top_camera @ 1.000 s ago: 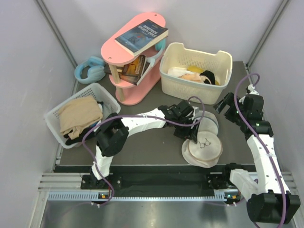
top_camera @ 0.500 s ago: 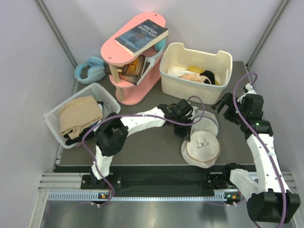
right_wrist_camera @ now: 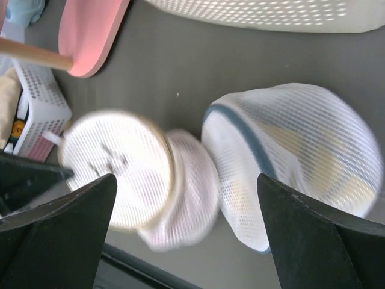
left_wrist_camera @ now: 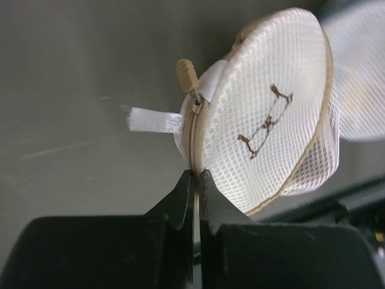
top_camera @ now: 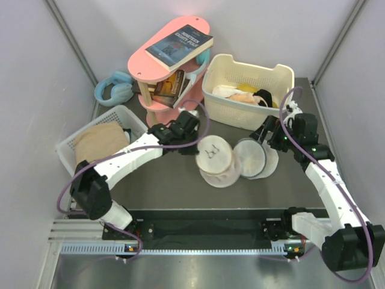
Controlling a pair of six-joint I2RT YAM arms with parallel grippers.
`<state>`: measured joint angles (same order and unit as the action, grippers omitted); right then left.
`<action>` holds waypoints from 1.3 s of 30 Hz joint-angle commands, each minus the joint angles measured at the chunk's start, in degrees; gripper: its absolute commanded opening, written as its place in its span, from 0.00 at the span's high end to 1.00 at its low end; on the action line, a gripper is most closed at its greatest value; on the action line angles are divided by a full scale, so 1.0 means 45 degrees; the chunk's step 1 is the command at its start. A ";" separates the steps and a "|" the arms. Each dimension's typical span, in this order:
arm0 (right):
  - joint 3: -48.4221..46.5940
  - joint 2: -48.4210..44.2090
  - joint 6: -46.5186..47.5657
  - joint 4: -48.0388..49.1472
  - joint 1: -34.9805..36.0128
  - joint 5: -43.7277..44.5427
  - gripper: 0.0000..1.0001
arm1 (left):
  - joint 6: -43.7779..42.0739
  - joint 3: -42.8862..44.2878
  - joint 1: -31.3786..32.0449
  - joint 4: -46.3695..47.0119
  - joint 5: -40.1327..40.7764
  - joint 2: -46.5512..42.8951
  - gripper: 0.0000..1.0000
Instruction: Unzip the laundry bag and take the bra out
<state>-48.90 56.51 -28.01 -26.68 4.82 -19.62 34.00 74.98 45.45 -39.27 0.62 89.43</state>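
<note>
Showing round cream-beige dome-shaped mesh laundry bag (top_camera: pixel 214 158), small dark bra drawing on face, tilted on edge at mid-table. Fine white netting, beige piping round rim. Your left gripper (left_wrist_camera: pixel 196 178) is pinched shut on zip seam, just below beige zip pull (left_wrist_camera: pixel 187 74); white ribbon tab (left_wrist_camera: pixel 155 120) juts sideways. Your right gripper (top_camera: pixel 264 135) is spread wide, empty, near round white mesh bag (top_camera: pixel 252 158) that touches the first. Bare dark mat (top_camera: pixel 168 180) lies toward near edge.

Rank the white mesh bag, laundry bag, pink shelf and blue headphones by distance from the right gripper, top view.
From the right gripper:
1. white mesh bag, right next to it
2. laundry bag, left of that
3. pink shelf, back centre
4. blue headphones, far back left
</note>
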 commanded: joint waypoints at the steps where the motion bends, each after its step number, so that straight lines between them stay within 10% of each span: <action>1: -0.0792 0.0527 -0.0377 0.1318 0.1171 0.0062 0.01 | 0.2499 -0.1385 -0.0881 -0.0083 0.2905 -0.1880 1.00; 7: -0.1261 0.1640 -0.0747 0.1631 0.2970 0.0686 0.01 | 0.5468 -0.2441 -0.0862 0.0892 0.2639 -0.2627 0.99; 12: -0.1437 0.2266 -0.1138 0.1729 0.3947 0.0980 0.01 | 0.5863 -0.2386 -0.0531 0.1519 0.0003 -0.2256 0.31; 16: -0.1456 0.2422 -0.1198 0.1593 0.3968 0.1097 0.00 | 0.5047 -0.1277 -0.0471 0.0818 0.0386 -0.2586 0.12; 27: -0.1515 0.2481 -0.1099 0.1183 0.3987 0.1137 0.00 | -0.0576 0.1009 -0.2111 0.0504 0.0506 -0.1110 0.08; 39: -0.2861 0.4744 -0.1237 0.0149 0.5295 0.0707 0.09 | -0.0956 0.0802 -0.2659 0.0598 -0.0078 0.1064 0.07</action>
<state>-57.60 73.52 -33.67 -23.81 25.85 -15.20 30.17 80.99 34.13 -40.05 3.46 95.15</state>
